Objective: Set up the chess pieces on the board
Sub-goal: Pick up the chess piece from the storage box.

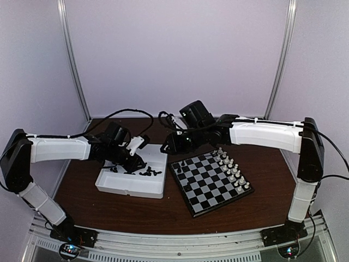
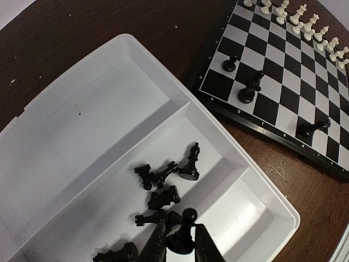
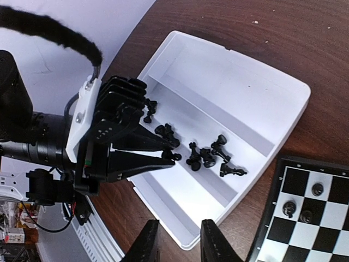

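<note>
Black pawn (image 2: 184,228) pinched in my left claw (image 2: 180,236) over the tray (image 2: 82,142) (right claw (image 3: 180,229) is spread); next I'd lift it to the board (image 2: 283,82).

Tray (image 1: 128,190) left of board (image 1: 210,189); chess pieces (image 2: 189,164) in tray's middle compartment, four on board.

No legible text, labels, brands or nos. anywhere in the views except small coordinate markings on the board's edge.

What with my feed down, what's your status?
Left pincer shut on black pawn in tray. Right pincer open, empty, at tray's corner. Four black pieces on board, others loose in tray. Right arm crowds tray-to-board path.
</note>
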Available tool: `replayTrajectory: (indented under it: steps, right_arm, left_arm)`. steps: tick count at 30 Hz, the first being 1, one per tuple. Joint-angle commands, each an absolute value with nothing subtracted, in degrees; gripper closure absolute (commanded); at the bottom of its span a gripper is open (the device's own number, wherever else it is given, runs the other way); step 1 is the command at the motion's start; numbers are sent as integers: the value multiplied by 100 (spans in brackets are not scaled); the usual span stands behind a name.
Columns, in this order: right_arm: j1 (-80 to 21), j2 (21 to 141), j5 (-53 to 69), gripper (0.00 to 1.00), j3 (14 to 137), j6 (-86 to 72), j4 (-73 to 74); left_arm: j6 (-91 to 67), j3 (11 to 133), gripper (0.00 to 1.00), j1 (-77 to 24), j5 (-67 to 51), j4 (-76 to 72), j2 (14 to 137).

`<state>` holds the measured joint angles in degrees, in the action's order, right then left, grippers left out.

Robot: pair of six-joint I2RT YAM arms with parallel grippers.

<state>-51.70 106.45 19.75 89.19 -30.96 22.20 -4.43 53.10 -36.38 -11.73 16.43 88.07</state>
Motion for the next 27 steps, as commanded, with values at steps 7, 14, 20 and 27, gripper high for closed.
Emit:
replayTrajectory:
  steps: [7,14,20,27]
  right_arm:
    - [-5125,11217,3041,69,8563,-4679,862]
    - [-5111,11521,3426,68,8562,-5061,624]
    - [-5099,11648,3482,65,8596,-5277,510]
    - [-5041,11741,3420,66,8587,-5394,540]
  left_arm:
    - [-628,4602,82,-3665,-2113,-158,8526]
    - [-563,4470,82,-3673,-2322,-368,8512]
    - [-520,4465,82,-3674,-2649,-428,8470]
    - [-444,4452,82,-3674,-2799,-422,8393]
